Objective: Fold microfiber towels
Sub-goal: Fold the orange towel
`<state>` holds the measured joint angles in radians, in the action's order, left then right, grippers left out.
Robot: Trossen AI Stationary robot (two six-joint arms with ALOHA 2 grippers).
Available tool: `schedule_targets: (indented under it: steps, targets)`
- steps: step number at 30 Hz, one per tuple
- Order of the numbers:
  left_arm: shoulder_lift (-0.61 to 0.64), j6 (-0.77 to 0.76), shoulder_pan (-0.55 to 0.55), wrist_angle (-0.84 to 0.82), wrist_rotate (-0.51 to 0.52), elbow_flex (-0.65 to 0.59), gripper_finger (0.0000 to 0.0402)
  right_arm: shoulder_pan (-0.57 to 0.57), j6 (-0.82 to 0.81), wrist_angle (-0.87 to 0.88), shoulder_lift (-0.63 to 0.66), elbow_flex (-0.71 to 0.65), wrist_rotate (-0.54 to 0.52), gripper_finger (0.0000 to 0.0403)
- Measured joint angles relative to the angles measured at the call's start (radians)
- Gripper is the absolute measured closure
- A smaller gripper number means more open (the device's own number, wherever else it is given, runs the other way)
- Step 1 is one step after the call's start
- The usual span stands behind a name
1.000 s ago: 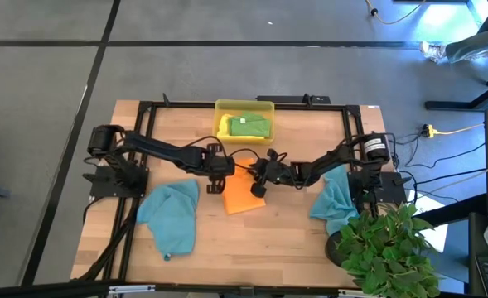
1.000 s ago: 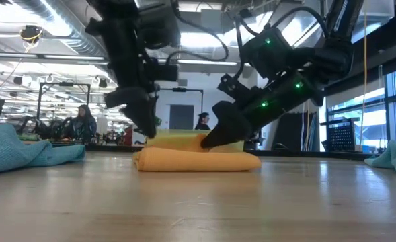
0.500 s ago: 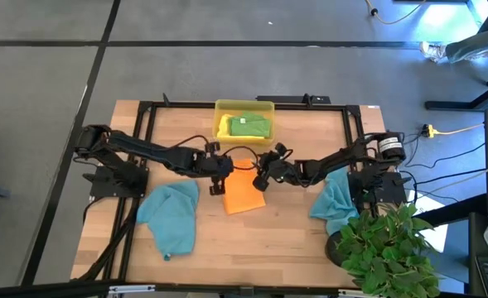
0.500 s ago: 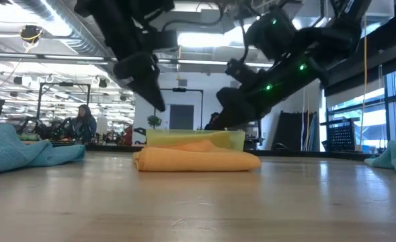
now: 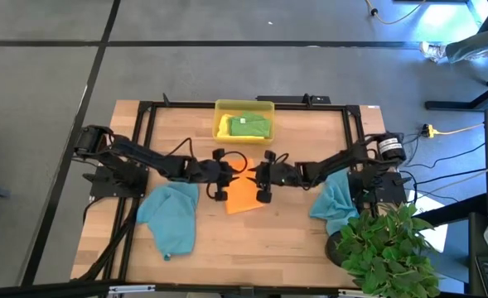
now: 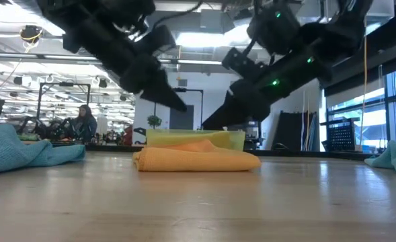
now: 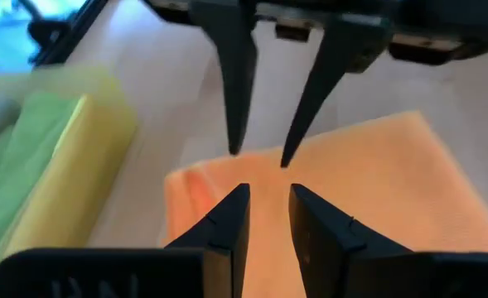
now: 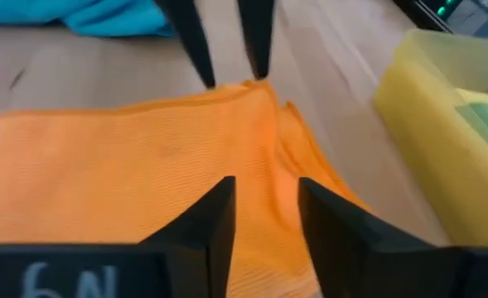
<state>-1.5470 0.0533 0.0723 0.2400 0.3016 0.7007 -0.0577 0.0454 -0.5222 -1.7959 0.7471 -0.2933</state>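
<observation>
Teal, orange, green and yellow cloths make five towels in sight: two teal, one orange, one green, one yellow. One teal towel lies crumpled at the near left of the table, the other teal towel is heaped at the right edge beside a potted plant. The orange towel lies folded flat in the middle, a thick soft pad with a rolled fold along one side. The green towel sits folded in the one yellow tray at the far middle.

From the left, the left gripper hangs just above the orange towel's left edge, its fingers a narrow gap apart and holding nothing. The right gripper faces it across the towel's far end, fingers likewise slightly parted and empty; the two sets of fingertips point at each other, close but apart, raised clear of the cloth in the low view.

Light wooden boards form the table, framed by black rails. Around it is grey floor; beyond, a large hall with ceiling lights, benches and a seated person far off at the left.
</observation>
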Motion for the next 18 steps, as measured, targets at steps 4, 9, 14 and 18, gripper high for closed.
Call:
schedule_targets:
  steps: [4,9,14,18]
  targets:
    - [-0.02,-0.024,-0.044,0.01,-0.062,-0.051,0.0324,0.065,-0.014,-0.043,-0.039,0.0,0.085,0.0325]
    - [-0.049,-0.05,-0.116,0.147,-0.113,-0.116,0.0348,0.131,-0.017,-0.087,-0.087,0.0,0.155,0.0381]
    - [-0.075,-0.074,-0.164,0.153,-0.139,-0.12,0.038,0.188,-0.031,-0.086,-0.125,0.0,0.157,0.0396]
    - [-0.09,-0.072,-0.187,0.158,-0.138,-0.12,0.0398,0.237,-0.064,-0.086,-0.142,0.0,0.157,0.0383]
